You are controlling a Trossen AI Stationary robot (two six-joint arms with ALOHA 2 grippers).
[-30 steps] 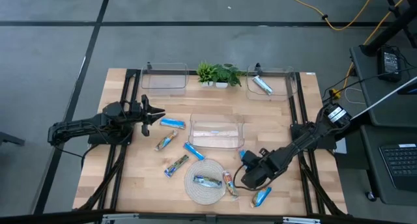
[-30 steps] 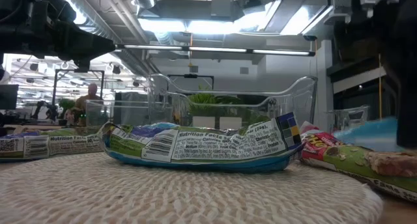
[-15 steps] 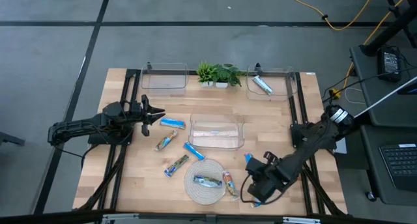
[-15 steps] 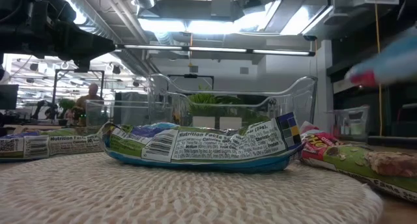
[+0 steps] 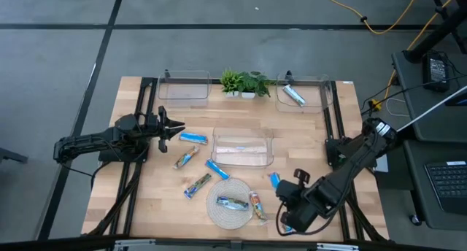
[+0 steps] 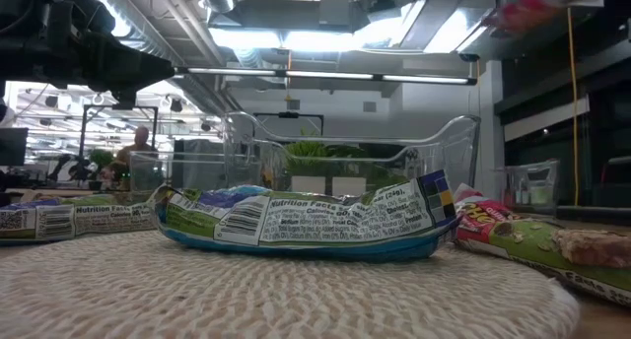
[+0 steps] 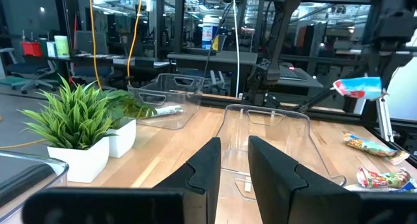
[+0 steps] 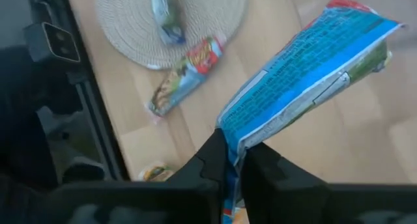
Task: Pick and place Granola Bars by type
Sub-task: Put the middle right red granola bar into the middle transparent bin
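1. While the left arm waited at the table's left edge, the right gripper [image 8: 233, 160] was clamped on a blue granola bar [image 8: 306, 71], lifted above the table near the front right.
2. The left gripper [image 7: 233, 160] hung in the air with fingers nearly together, holding nothing.
3. One bar [image 5: 232, 203] lay on the round woven mat [image 5: 219, 190], one on the wood beside it with its end at the rim.
4. Four more bars lay loose on the wood left of the mat and middle bin [image 5: 243, 149]; one lay in the far right bin [image 5: 300, 95].
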